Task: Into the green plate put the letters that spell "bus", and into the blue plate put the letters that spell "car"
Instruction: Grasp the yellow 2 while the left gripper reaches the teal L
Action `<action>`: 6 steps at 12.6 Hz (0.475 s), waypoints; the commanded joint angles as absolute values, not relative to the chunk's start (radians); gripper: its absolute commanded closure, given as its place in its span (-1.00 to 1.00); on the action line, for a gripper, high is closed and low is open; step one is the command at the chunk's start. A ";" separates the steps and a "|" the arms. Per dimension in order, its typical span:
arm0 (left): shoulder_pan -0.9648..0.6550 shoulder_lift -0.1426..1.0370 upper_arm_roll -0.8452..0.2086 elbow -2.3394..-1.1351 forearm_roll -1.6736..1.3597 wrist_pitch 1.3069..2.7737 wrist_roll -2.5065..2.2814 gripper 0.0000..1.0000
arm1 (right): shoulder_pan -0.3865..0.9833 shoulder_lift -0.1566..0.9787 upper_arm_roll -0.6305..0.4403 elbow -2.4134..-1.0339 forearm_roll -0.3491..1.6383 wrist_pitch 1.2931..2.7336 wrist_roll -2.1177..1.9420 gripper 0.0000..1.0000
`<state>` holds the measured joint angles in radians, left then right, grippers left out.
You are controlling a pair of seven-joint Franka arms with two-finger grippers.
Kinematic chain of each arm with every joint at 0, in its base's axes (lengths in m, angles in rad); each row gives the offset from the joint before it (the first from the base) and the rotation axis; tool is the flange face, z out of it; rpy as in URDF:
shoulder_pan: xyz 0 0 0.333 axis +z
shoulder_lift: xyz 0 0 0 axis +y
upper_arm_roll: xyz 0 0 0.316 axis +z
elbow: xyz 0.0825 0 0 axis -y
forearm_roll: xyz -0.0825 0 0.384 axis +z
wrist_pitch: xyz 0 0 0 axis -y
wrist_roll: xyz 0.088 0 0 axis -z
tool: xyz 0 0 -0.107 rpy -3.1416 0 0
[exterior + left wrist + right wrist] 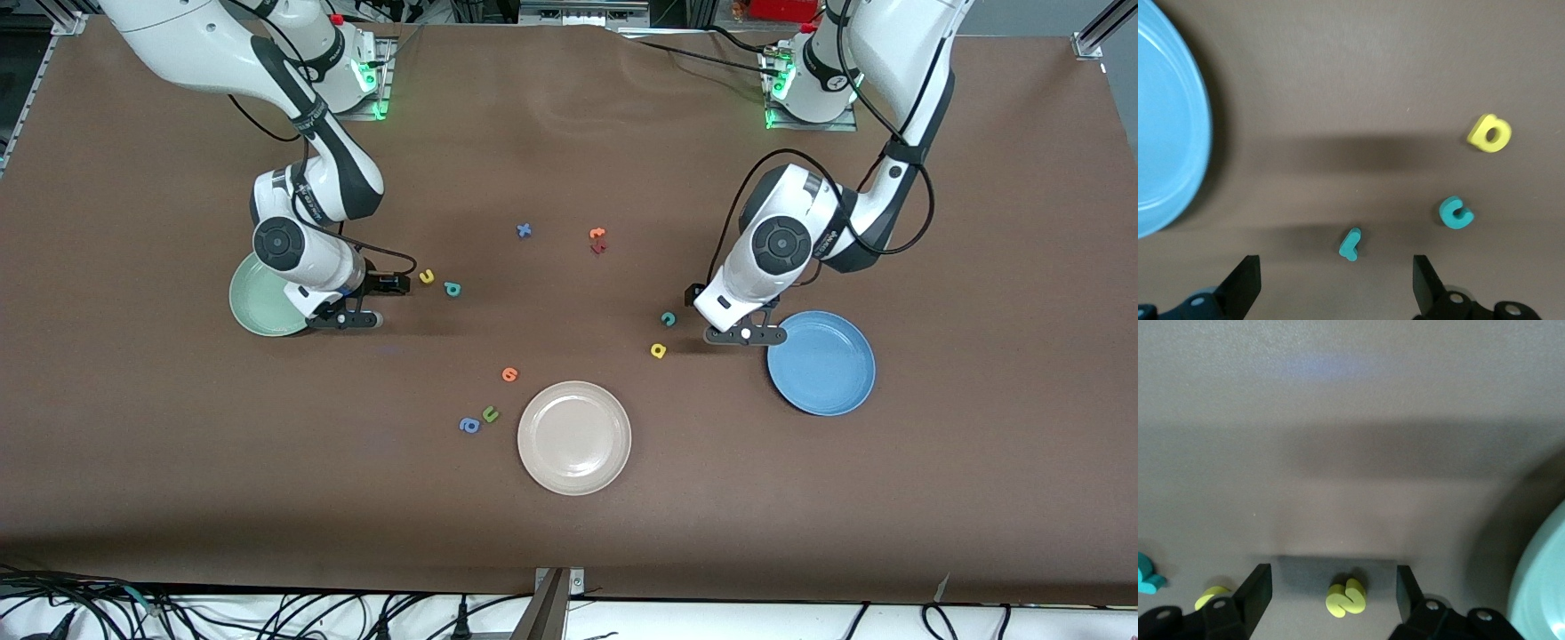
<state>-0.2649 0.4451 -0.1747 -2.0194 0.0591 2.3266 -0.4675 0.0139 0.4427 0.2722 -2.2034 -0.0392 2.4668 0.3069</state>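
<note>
Both arms reach low, left gripper (1335, 287) and right gripper (1331, 590) fingers spread.

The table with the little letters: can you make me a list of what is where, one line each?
green plate: empty as far as seen, partly under right arm
blue plate: empty
beige plate: empty
right gripper: low, fingers apart around yellow s
yellow u and teal b: on table beside right gripper
left gripper: open, low beside blue plate
teal r: on table between left fingers
teal c, yellow a: on table nearby
</note>
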 commanded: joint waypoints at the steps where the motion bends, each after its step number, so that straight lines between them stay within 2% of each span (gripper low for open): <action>1: -0.291 0.434 -0.172 -2.091 0.087 2.394 -0.514 -0.99 | 0.006 0.453 0.278 -2.217 -0.049 2.468 0.287 -0.48; 4: -0.304 0.485 -0.172 -2.089 0.130 2.450 -0.526 -0.91 | 0.006 0.448 0.279 -2.217 -0.049 2.441 0.270 -0.45; 6: -0.304 0.505 -0.172 -2.088 0.172 2.463 -0.528 -0.72 | 0.006 0.443 0.279 -2.217 -0.049 2.407 0.268 -0.40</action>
<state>-0.3009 0.4882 -0.1755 -2.0917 0.1153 2.4397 -0.5038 0.0138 0.4500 0.2723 -2.2047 -0.0413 2.4416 0.2851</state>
